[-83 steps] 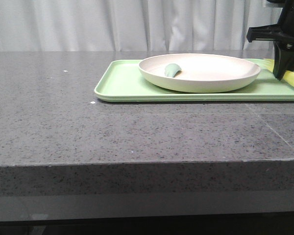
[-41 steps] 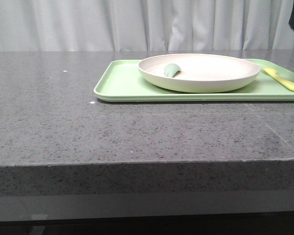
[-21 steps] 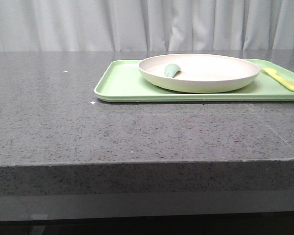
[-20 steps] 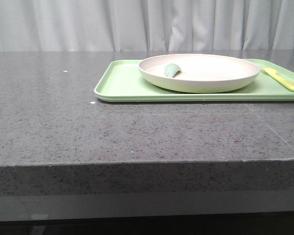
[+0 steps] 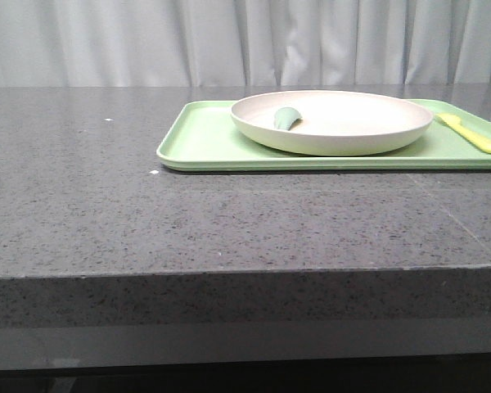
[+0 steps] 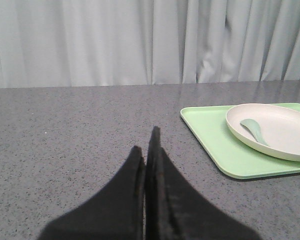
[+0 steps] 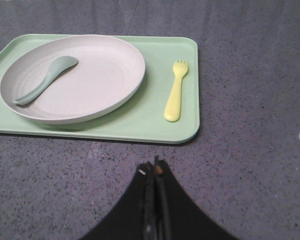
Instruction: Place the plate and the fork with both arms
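Note:
The cream plate [image 5: 331, 121] sits on the light-green tray [image 5: 204, 143] at the table's far right. It also shows in the left wrist view [image 6: 285, 132] and the right wrist view [image 7: 100, 80]. The pale-yellow fork [image 5: 472, 133] lies on the tray to the right of the plate, and shows in the right wrist view [image 7: 176, 97]. My left gripper [image 6: 146, 142] is shut and empty above bare table, left of the tray. My right gripper [image 7: 154, 167] is shut and empty above the table, in front of the tray. Neither gripper shows in the front view.
A small grey-green spoon [image 5: 285, 118] lies in the plate, also in the right wrist view [image 7: 45, 80]. The dark speckled table [image 5: 147, 213] stretches left of the tray [image 7: 140, 125]. A white curtain [image 5: 229, 41] hangs behind.
My right gripper, which held the fork at the tray's right end two seconds ago, has set it down and left the front view. Plate and tray have not moved.

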